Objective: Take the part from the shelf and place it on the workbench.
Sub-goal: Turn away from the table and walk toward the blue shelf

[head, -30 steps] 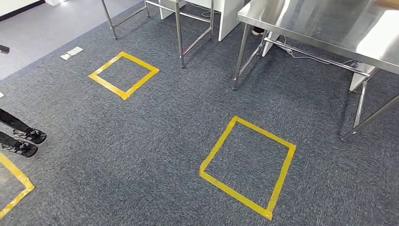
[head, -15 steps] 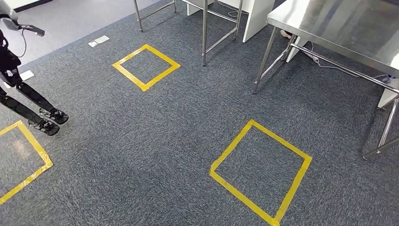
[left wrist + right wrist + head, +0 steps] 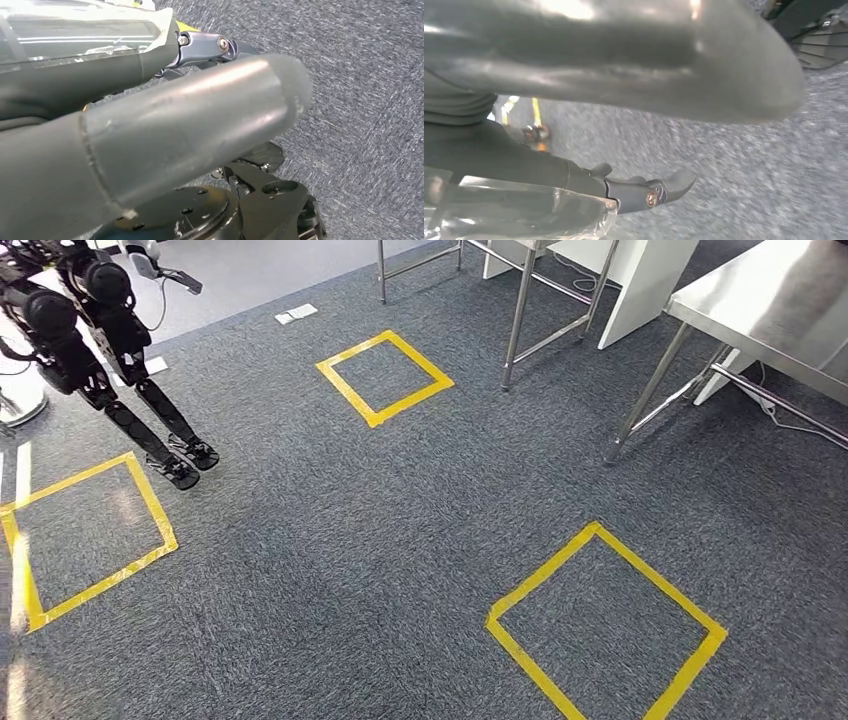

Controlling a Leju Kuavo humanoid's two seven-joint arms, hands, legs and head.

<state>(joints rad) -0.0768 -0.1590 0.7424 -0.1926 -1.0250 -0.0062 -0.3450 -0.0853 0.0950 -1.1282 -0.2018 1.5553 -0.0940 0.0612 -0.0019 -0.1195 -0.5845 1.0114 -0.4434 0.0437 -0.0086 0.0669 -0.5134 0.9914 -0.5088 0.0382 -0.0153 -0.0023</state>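
Left hand (image 3: 165,130): in the left wrist view the thick grey thumb lies straight across, with one darker finger (image 3: 210,47) straight beside it. We see nothing held, so we log it as spread. The other fingers are hidden.

Right hand (image 3: 624,100): in the right wrist view the thumb and one dark finger (image 3: 659,192) stand well apart, with blurred carpet between them. Nothing is held; it is spread.

Part: we cannot tell where it is.

Head view, looking down at grey carpet (image 3: 330,570):
- Square of yellow tape (image 3: 545,565) at 4 o'clock, cut off by the lower edge.
- Second square (image 3: 376,422) at 12 o'clock, further off.
- Third square (image 3: 155,505) at 9 o'clock.
- Another robot (image 3: 100,340), dark and two-legged, at 10 o'clock. Its feet are on the carpet just beyond the far corner of the third square.
- Steel table (image 3: 780,300) at 2 o'clock. One leg (image 3: 650,390) comes down to the carpet, and cables run under the top.
- White panel (image 3: 640,280) at 1 o'clock, beside the table.
- Steel frame (image 3: 520,320) at 12 to 1 o'clock, just beyond the second square.
- Small pale floor plate (image 3: 296,313) at 11 o'clock, near where the carpet meets lighter floor (image 3: 250,265).
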